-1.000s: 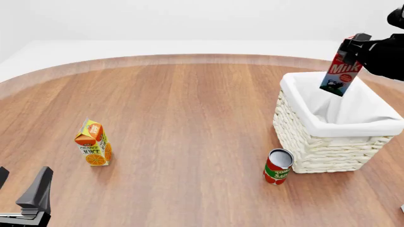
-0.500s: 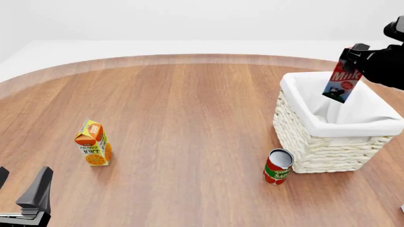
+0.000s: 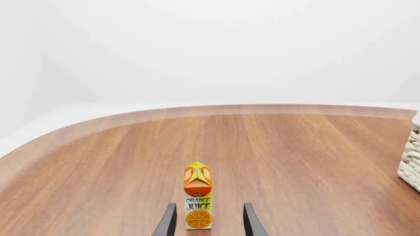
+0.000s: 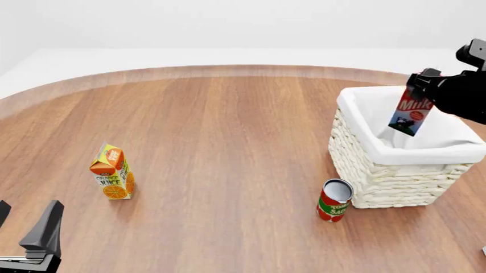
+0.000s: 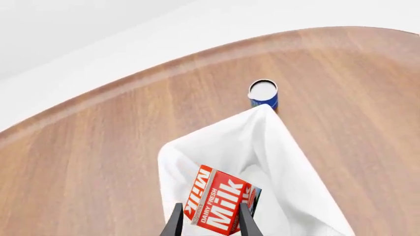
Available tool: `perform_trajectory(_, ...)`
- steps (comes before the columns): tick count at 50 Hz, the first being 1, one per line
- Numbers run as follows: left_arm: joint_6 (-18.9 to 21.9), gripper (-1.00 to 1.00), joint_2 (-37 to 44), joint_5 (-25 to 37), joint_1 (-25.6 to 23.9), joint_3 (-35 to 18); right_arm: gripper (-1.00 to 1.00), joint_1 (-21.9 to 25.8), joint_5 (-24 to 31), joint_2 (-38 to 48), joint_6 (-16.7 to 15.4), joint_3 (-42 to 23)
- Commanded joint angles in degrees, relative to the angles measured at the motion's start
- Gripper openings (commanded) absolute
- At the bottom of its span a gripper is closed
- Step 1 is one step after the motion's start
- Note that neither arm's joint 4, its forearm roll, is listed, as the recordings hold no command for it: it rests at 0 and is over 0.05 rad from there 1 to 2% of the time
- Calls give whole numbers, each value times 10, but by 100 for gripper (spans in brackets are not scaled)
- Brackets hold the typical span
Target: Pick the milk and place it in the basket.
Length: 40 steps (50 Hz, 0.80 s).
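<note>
Spanning the whole front view is the round wooden table, w/ everything sitting on it. Next in size, the basket is standing on the table's right side, white wicker w/ a white cloth lining folded over the rim.

Reaching in from the right edge is the right arm, black, hanging above the basket's far-right part. Its right gripper is pinching the milk btwn both fingers, closed onto the carton's sides. The milk is hanging tilted over the basket opening, its base dipping to abt rim level inside the lining, gable top toward the arm; can't tell if it's touching the cloth.

Sitting low at the front-left corner, the left gripper is spread apart, holding nothing; in the left wrist view the orange juice carton is lining up btwn its fingers but farther out, not touching them.

That juice carton is standing upright on the table's left side, well apart from the basket.

Smallest, the red-green can is standing upright just beside the basket's front-left corner
</note>
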Motion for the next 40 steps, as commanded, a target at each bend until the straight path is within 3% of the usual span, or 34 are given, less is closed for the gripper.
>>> perform_trajectory(1,0,100,0,0,0,0,-100,-2,-19,4,9,1)
perform_trajectory(40,0,100,0,0,0,0,-100,-6,-63,49,14,14)
